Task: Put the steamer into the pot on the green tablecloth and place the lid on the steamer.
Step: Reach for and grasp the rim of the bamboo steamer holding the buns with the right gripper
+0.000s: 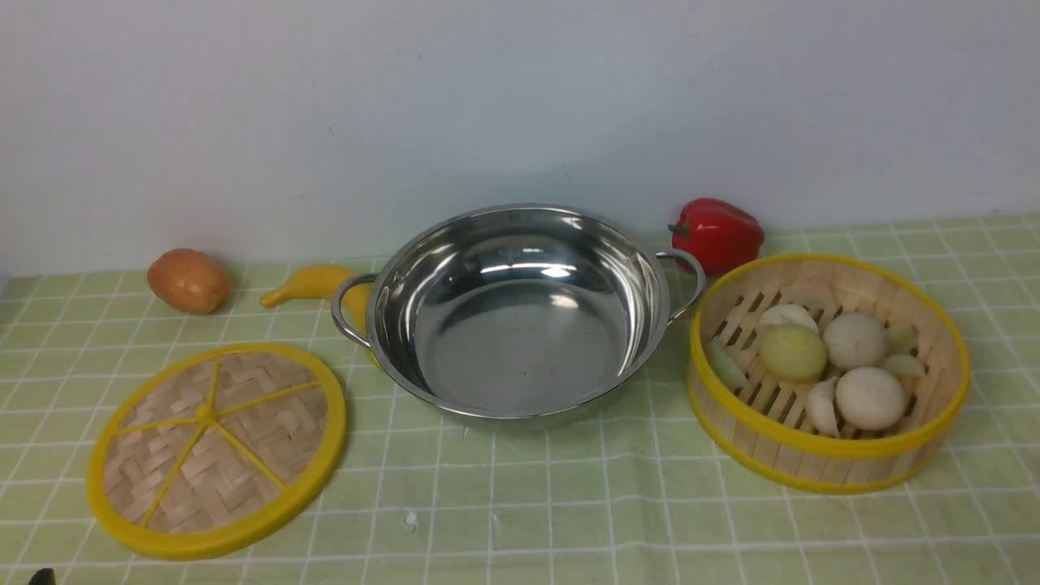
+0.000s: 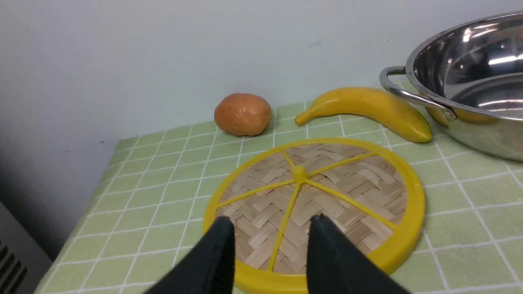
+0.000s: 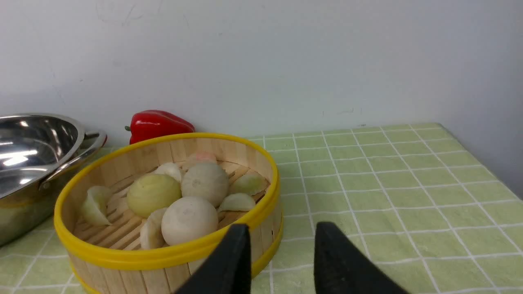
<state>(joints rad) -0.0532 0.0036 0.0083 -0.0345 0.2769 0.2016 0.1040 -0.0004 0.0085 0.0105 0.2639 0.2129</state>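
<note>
You can read no text, label, number or sign on the pot, steamer, lid or green tablecloth.

In the front view the pot sits mid-frame on the tablecloth. The lid lies flat at lower left, apart from the pot. The steamer stands at right, just beside the pot's right handle, with buns in it. Higher in the frame, near the wall, a potato lies at left. A banana lies between it and the pot, reaching behind the left handle. A pepper sits above the gap between pot and steamer.
</note>
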